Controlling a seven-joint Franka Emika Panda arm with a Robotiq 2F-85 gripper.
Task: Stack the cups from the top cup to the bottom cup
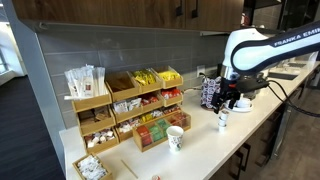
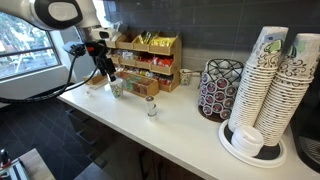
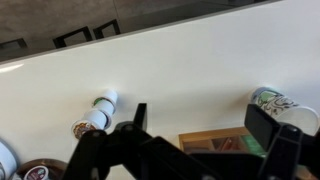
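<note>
In the wrist view the jaws stand spread and empty at bottom; small white cup (image 3: 103, 106) lower left, printed cup (image 3: 270, 100) right, bare table (image 3: 190, 70) up to its edge.

The worktop (image 1: 205, 142) is plain white. The small cups (image 1: 222, 122) are white with some print. The larger paper cup (image 1: 175, 138) is white with green and brown print. Along the back edge, the organiser (image 1: 128, 108) is pale wood, holding yellow, red and green packets. The arm (image 1: 255, 48) is white with dark lettering, and its jaws are black.
</note>
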